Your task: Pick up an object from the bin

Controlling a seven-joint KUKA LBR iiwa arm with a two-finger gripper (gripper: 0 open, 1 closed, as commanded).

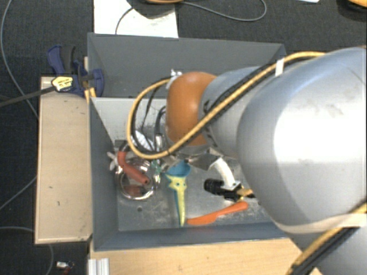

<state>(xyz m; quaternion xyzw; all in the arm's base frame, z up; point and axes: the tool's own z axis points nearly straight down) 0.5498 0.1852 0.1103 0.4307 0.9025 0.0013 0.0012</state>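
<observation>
Red piece lies on a metal cup by the bin's left wall, probably light, stiff, best pinched across its narrow middle; gripper hovers beside it, grip state unreadable, blue-yellow tool alongside.

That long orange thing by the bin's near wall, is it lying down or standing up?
Lying down: the long orange thing stretches sideways along the floor of the bin, just before the near wall.
</observation>
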